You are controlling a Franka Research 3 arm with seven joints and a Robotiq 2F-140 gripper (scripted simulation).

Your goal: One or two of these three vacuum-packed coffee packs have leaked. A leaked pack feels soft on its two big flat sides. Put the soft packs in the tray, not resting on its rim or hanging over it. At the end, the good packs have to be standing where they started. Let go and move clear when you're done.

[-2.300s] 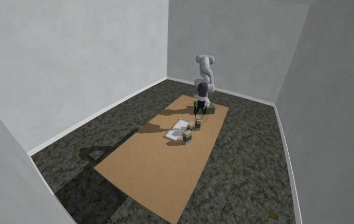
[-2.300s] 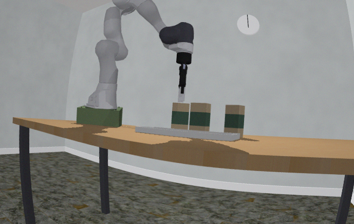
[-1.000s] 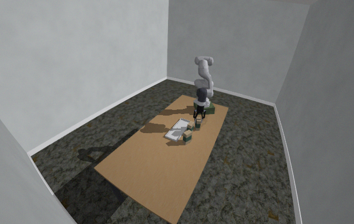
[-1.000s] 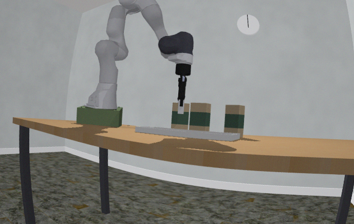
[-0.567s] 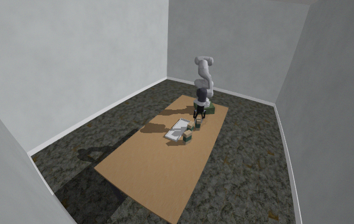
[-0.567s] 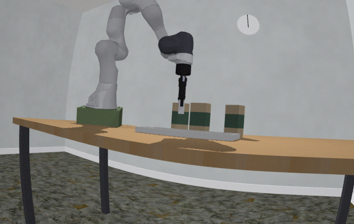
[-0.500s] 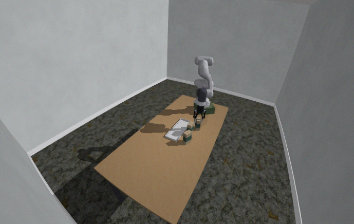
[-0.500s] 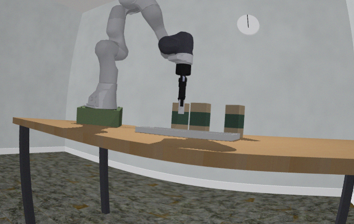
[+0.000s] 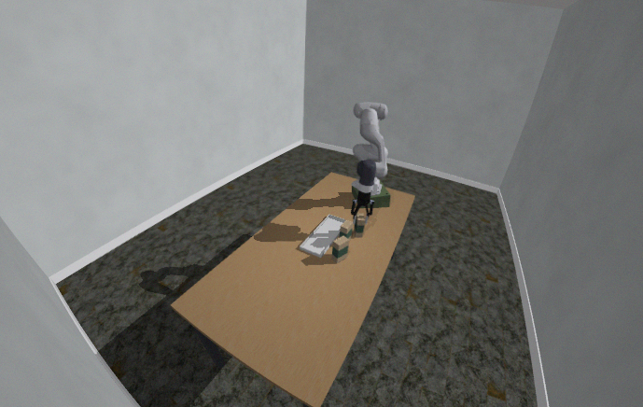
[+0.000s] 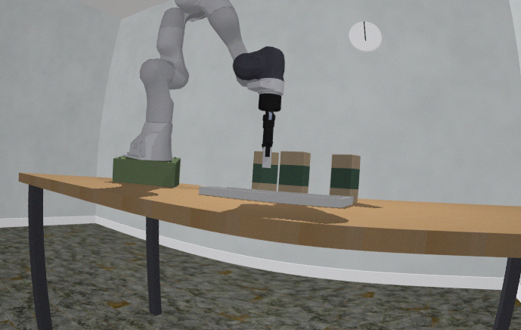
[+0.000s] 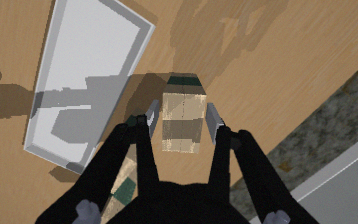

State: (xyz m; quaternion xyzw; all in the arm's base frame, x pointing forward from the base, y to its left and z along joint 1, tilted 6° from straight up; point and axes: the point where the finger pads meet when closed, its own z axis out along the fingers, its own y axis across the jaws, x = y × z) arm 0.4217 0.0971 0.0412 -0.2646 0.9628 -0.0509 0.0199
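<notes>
The nearest-to-base pack [image 11: 182,120] stands upright on the table [image 10: 417,229], just beside the tray [image 11: 45,115], which lies at its 9 o'clock in the wrist view. The gripper [image 11: 181,118] straddles the pack's top, jaws spread, a gap showing on each side; nothing is pinched. The arm [image 10: 163,82] arches over, wrist pointing straight down. Two more packs [image 10: 293,172] [image 10: 344,174] stand in line

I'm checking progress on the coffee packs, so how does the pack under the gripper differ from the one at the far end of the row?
The near pack has the open gripper straddling its top; the far pack is unattended. The near pack stands close beside a neighbour; the far pack stands apart. Both stand upright outside the tray.
</notes>
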